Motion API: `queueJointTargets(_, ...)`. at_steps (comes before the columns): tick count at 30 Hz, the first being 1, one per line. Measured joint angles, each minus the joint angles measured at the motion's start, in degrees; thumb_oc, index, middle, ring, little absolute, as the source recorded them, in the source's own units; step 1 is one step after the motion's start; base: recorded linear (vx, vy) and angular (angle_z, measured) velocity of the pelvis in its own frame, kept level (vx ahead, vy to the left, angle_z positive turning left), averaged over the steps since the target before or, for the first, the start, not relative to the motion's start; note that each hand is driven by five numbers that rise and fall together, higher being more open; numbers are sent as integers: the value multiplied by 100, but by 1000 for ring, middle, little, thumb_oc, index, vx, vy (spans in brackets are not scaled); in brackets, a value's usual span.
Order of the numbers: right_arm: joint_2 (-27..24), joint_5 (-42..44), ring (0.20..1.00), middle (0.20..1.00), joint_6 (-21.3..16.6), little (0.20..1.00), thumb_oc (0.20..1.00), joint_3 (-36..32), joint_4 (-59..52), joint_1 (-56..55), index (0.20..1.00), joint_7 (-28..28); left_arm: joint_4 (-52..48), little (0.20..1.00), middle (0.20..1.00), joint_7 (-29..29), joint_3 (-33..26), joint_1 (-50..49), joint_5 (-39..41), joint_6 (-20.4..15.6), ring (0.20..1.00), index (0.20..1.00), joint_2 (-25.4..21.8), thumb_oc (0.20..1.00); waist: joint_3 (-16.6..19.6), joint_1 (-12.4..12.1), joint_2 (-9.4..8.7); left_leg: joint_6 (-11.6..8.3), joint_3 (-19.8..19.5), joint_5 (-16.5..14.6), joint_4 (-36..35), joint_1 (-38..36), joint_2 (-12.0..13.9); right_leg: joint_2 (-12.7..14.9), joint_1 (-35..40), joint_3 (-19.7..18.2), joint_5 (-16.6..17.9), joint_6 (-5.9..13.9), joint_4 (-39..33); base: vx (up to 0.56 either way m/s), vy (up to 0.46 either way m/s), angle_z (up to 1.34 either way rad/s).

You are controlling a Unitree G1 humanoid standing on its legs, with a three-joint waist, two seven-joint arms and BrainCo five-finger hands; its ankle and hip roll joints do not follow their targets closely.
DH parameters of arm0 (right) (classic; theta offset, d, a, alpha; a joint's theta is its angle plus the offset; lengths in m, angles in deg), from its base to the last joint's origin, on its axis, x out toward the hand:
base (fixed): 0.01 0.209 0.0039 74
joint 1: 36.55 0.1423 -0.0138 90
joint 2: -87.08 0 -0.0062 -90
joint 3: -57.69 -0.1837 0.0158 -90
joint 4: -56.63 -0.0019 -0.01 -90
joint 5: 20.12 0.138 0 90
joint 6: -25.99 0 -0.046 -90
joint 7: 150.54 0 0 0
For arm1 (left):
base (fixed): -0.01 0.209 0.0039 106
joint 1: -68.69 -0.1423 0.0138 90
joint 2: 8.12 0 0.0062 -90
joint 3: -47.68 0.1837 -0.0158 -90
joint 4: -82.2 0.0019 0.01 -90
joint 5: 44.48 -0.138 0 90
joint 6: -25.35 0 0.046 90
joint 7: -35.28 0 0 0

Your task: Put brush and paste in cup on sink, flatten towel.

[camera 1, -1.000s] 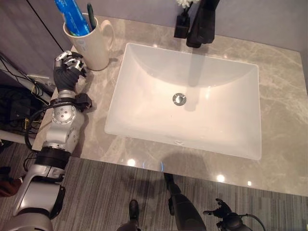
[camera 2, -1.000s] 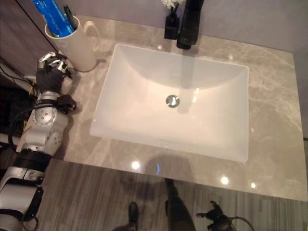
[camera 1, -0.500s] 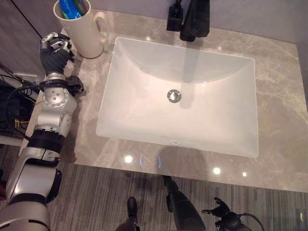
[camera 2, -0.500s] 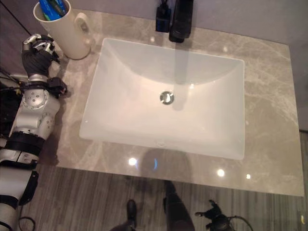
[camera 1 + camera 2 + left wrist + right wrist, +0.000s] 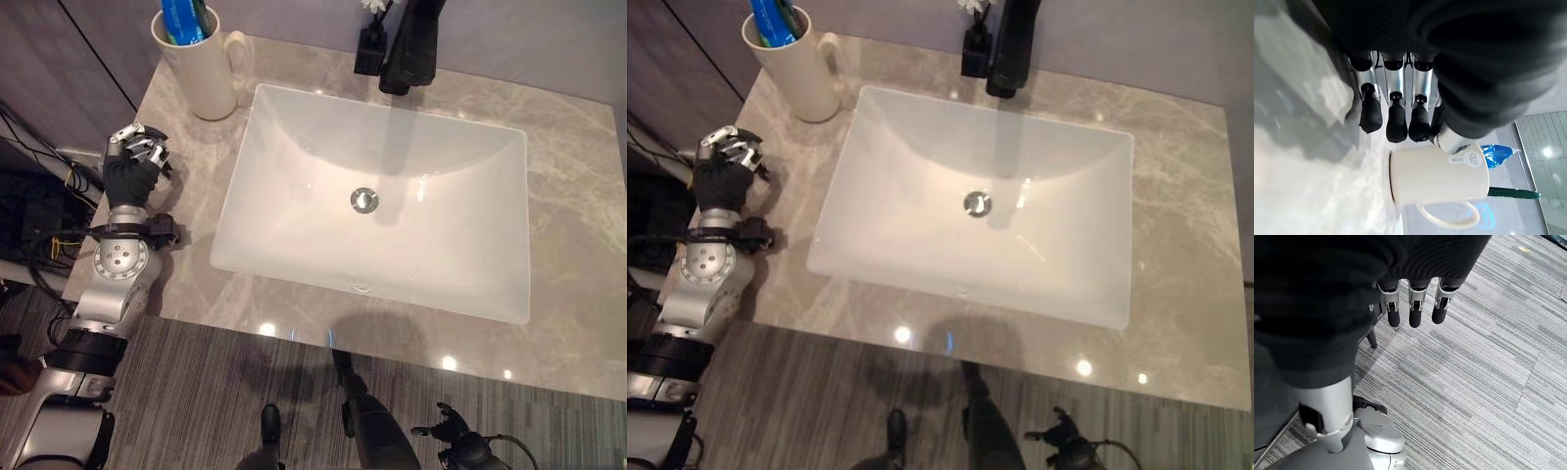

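A cream cup [image 5: 203,80] with a handle stands at the counter's far left corner, beside the sink [image 5: 294,147]. A blue paste tube [image 5: 181,22] and a dark green brush [image 5: 202,14] stick up out of it. My left hand [image 5: 127,174] hovers over the counter's left edge, a hand's length nearer than the cup, fingers relaxed and holding nothing. The left wrist view shows its fingers [image 5: 1397,122] apart from the cup [image 5: 1437,176]. My right hand [image 5: 453,439] hangs low over the floor, open and empty.
The white rectangular sink is set in a grey marble counter [image 5: 578,196]. A black faucet [image 5: 409,49] and a small black holder with a white flower [image 5: 370,49] stand behind it. Striped grey floor [image 5: 1474,372] lies below the front edge.
The camera has shifted. My left hand has drawn back from the cup toward the near left counter edge. The cup, with paste and brush, has moved back and a little to the right.
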State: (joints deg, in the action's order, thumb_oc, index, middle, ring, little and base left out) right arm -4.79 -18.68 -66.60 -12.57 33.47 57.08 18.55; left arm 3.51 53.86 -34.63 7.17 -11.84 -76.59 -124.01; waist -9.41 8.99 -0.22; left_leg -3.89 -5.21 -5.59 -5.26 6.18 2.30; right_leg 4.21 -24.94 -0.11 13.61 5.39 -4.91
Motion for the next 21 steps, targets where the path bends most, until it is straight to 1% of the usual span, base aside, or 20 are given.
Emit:
queueJointTargets(6, -1, -1, 1000, 1000, 3, 1000, 1000, 2, 30, -1, 1000, 16, 4, 200, 200, -160, 49, 148, 1, 3, 200, 200, -18, 200, -32, 8, 54, -4, -16, 4, 1, 54, 0, -19, -49, 33, -3, -9, 0, -3, 3, 1)
queueJointTargets(8, -2, -2, 1000, 1000, 5, 1000, 1000, 2, 32, -1, 1000, 23, 16, 200, 200, -217, 196, 283, 2, 8, 200, 200, -128, 200, -34, 3, 55, -3, -14, 5, 1, 103, -8, -15, -101, 28, 2, -14, 1, 0, 0, 0)
queueJointTargets(13, -8, -2, 1000, 1000, 6, 1000, 1000, 8, 27, 7, 1000, 116, 250, 200, 200, -343, 473, 731, 2, 24, 200, 200, -145, 200, -60, 19, 65, -5, 107, 4, 2, 87, -12, -44, -134, -82, 6, -19, 1, 11, -16, -10)
queueJointTargets(16, -9, -1, 1000, 1000, 5, 1000, 1000, 16, 18, 7, 1000, 117, 575, 200, 200, -328, 567, 1099, 2, 53, 200, 200, -146, 200, -64, 119, 67, -6, 126, 2, -1, 104, -8, -59, -170, -100, 0, -11, 0, 17, -31, -7)
queueJointTargets(21, -14, -1, 1000, 1000, 3, 1000, 1000, 19, 30, 4, 1000, 116, 1009, 200, 200, -283, 774, 1582, 0, 100, 200, 200, -155, 200, -91, 147, 75, -22, 148, -8, -2, 119, 24, -114, -202, -113, 0, -11, 0, 15, -18, -3)
